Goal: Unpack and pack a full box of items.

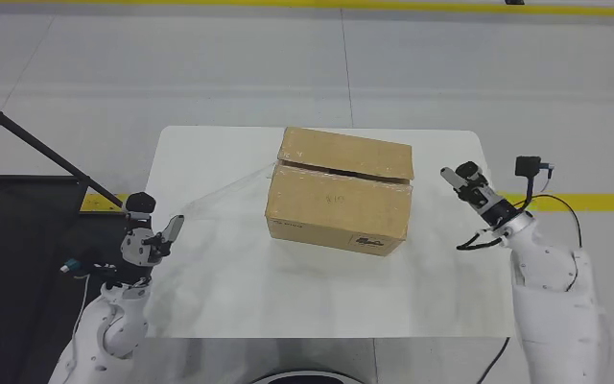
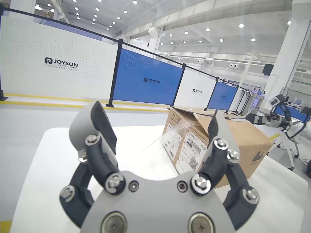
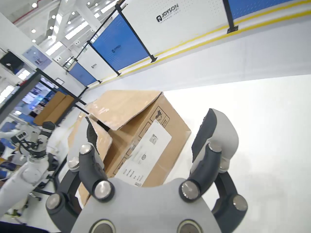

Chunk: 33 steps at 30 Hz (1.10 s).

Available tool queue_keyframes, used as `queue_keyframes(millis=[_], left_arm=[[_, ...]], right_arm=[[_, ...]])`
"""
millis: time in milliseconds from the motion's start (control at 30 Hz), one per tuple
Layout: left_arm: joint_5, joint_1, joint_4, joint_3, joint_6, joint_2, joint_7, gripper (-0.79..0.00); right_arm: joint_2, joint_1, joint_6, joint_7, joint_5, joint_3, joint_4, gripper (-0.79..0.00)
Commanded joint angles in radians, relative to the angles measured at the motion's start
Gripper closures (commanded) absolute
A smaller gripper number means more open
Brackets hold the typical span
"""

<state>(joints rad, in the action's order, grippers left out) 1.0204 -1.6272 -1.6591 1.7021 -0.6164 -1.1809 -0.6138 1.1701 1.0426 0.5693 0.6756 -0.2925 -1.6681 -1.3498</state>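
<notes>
Your left gripper [image 1: 171,230] hangs over the left edge of the white rectangular table [image 1: 221,278], jaws spread wide and holding nothing. It points toward the brown cardboard box [image 1: 336,202], which sits flat at the table's middle, well apart from it. Your right gripper [image 1: 459,178] hangs over the table's right edge, likewise wide open and empty, aimed at the opposite end of the box and near it without touching. You have the box with its two long top flaps folded down but not lying flush: a dark seam runs lengthwise between them, and from the right wrist view the far flap [image 3: 126,107] stands a little raised at its end, with glossy clear tape stuck to its surface. The flaps cover the inside, so you cannot tell what the box holds. On the end facing your left gripper there is a white printed label [image 2: 194,146], and another white label [image 3: 153,139] is on the end facing your right gripper. Between your left gripper and the box, a translucent strip of clear film [image 1: 230,192] stretches from the box's upper corner down across the tabletop toward the table's left side. Off the table, a black slanted bar [image 1: 58,156] stands on the left, a yellow line [image 1: 600,203] marks the grey floor on the right, and blue and white partition panels [image 2: 145,81] run along the room behind the box.
</notes>
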Motion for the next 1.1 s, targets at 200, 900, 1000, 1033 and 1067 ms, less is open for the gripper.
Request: queue_keyframes(millis=[200, 900, 1000, 1033, 1067], left_arm=[[-0.003, -0.013, 0.01, 0.003, -0.009, -0.002, -0.016, -0.785], [0.035, -0.001, 0.03, -0.01, -0.047, -0.003, 0.017, -0.785], [0.038, 0.001, 0.034, -0.012, -0.052, -0.003, 0.021, -0.785], [0.041, 0.002, 0.035, -0.013, -0.054, -0.003, 0.021, -0.785], [0.044, 0.003, 0.036, -0.014, -0.054, -0.003, 0.022, -0.785]], right_arm=[[0.005, -0.231, 0.066, 0.255, 0.285, 0.117, 0.316, -0.785], [0.03, -0.357, 0.126, 0.251, 0.318, 0.315, 0.454, -0.785], [0.031, -0.361, 0.126, 0.264, 0.327, 0.332, 0.446, -0.785], [0.031, -0.362, 0.125, 0.268, 0.331, 0.338, 0.443, -0.785], [0.031, -0.363, 0.125, 0.27, 0.333, 0.343, 0.44, -0.785]])
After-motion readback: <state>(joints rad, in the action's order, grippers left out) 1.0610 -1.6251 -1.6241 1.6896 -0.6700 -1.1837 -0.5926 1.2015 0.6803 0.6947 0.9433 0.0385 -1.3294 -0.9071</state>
